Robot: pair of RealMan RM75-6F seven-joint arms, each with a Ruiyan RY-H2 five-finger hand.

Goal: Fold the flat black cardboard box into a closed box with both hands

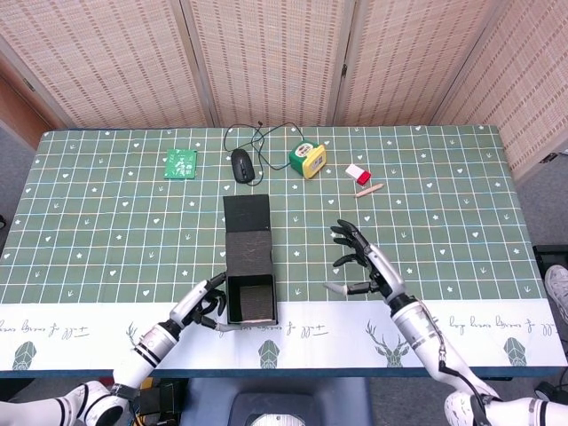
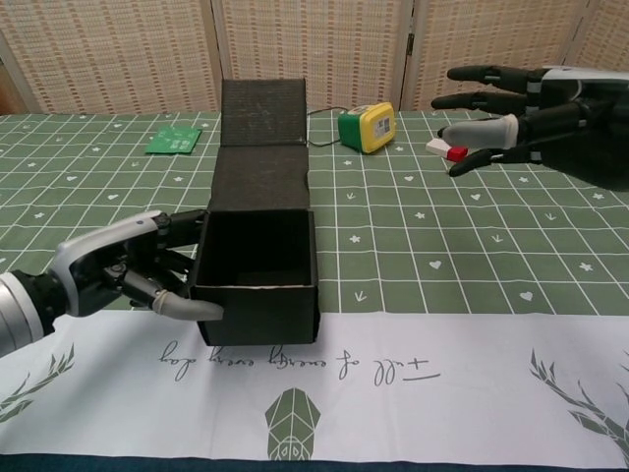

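Left hand (image 2: 123, 277) grips black box (image 2: 257, 275) — no legible writing.

One black cardboard box (image 1: 249, 266) (open-topped, lid flap extended away from the robot). Two robot hands: left hand (image 1: 203, 305), right hand (image 1: 364, 263). One green card (image 1: 180, 163). One black computer mouse (image 1: 241, 164) with one cable. One yellow-and-green block (image 1: 307, 159). One red-and-white small item (image 1: 357, 172). One short wooden stick (image 1: 368, 190). One patterned tablecloth (image 1: 106, 231).
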